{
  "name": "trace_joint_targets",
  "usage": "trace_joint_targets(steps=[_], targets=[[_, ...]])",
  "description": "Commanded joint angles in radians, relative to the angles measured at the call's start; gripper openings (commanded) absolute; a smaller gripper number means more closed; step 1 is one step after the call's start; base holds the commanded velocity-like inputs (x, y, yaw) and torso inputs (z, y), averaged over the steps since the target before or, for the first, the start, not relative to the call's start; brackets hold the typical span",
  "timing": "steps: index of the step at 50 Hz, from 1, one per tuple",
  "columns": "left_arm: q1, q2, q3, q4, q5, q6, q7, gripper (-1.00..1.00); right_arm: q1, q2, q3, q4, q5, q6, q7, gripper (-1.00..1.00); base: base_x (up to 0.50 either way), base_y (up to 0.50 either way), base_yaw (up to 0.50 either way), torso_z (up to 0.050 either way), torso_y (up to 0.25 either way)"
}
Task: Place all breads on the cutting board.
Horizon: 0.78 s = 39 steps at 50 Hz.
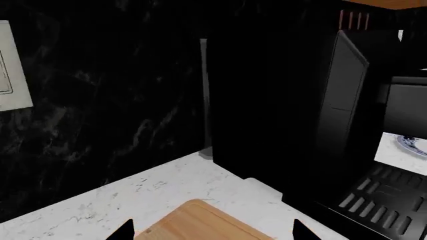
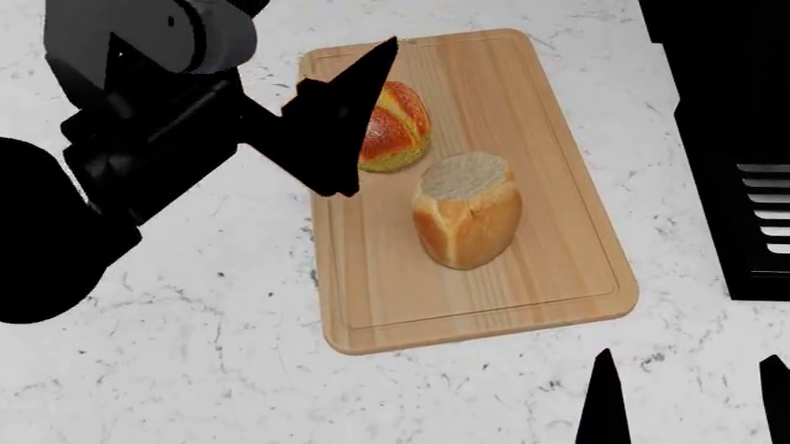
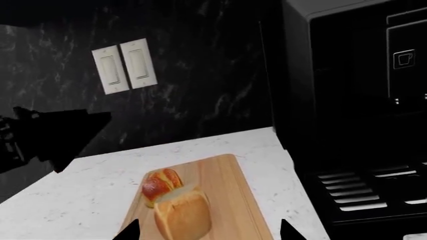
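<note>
The counter (image 2: pixel 185 370) is white, flecked and veined with grey like marble. The cutting board (image 2: pixel 543 250) is pale honey wood with fine straight grain and a slightly darker groove line along its rim. The roll (image 2: pixel 398 129) is orange-golden, redder along its scores, yellowish and speckled low on its side. The loaf chunk (image 2: pixel 467 222) has a tan, golden crust and a pale cream cut end. The left hand (image 2: pixel 339 120) is plain black. The wall (image 3: pixel 200 75) is black with faint grey veining and carries off-white switch plates (image 3: pixel 125 65). The machine (image 3: pixel 353 90) at the counter's right edge is black.
</note>
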Motion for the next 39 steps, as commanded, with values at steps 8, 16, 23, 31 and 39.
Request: trace_joint_targets(steps=[8,16,23,31,39], targets=[[0.07,-0.391,-0.013,0.609,0.155,0.055,-0.342,1.0,0.127,0.05,-0.022,-0.022,0.034,0.07,0.039,1.0,0.0,0.0,0.0,0.0,0.0],[0.118,-0.509,-0.01,0.737,0.212,0.091,-0.42,1.0,0.128,0.078,-0.016,-0.05,0.038,0.062,0.061,1.0,0.0,0.0,0.0,0.0,0.0],[0.245,-0.667,0.039,0.869,0.345,0.165,-0.506,1.0,0.131,0.172,-0.089,-0.048,0.004,-0.021,0.126,1.0,0.0,0.0,0.0,0.0,0.0],[0.284,-0.717,0.055,0.911,0.388,0.183,-0.534,1.0,0.147,0.206,-0.119,-0.055,0.003,-0.033,0.14,1.0,0.0,0.0,0.0,0.0,0.0],[0.292,-0.76,0.059,0.962,0.41,0.177,-0.562,1.0,0.179,0.332,-0.228,-0.059,-0.018,-0.104,0.21,1.0,0.0,0.0,0.0,0.0,0.0]])
